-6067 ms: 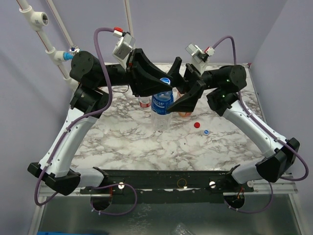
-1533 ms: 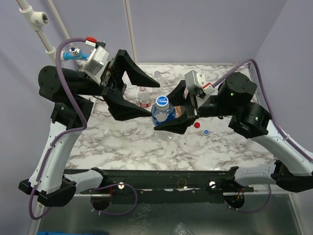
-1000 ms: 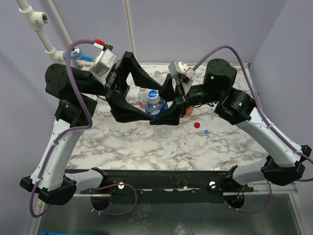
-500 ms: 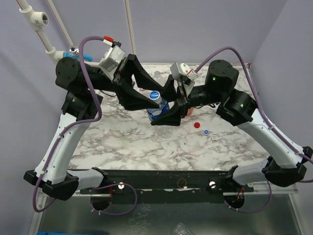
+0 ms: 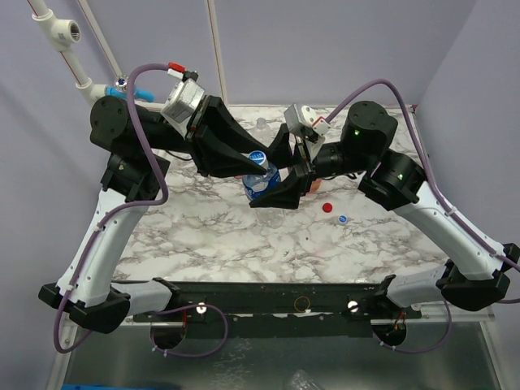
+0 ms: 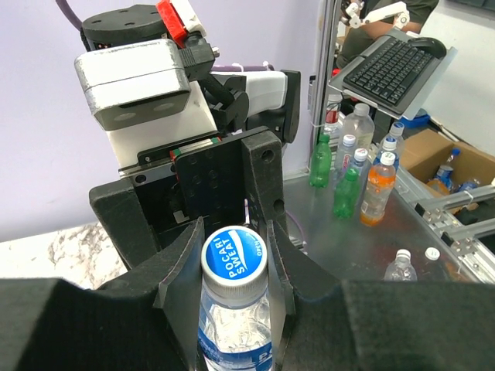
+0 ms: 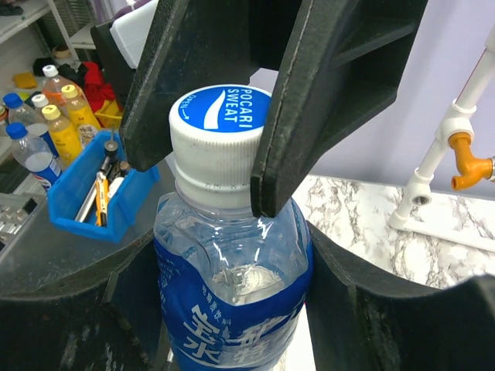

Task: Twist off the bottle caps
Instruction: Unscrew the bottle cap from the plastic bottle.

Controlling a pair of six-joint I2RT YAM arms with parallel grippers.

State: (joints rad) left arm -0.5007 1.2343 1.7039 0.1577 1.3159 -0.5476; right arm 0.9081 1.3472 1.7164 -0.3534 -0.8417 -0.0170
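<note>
Now the left gripper [image 7: 209,174] is clamping its jaws tight on the blue-and-white cap [image 7: 220,112]. The right gripper [image 7: 228,325], jaws half spread, is holding the blue-labelled bottle [image 7: 232,286] by its body.

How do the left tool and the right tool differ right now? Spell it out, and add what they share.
Grip: the left tool is shut on the blue-and-white cap; the right tool holds the blue-labelled bottle by its body.
Spread: the left tool's jaws are pinched narrow, the right tool's stand wider around the bottle.
Height: the left tool grips at the top, the right tool lower down.
Shared: both are black, two-fingered, and on the same bottle.
</note>
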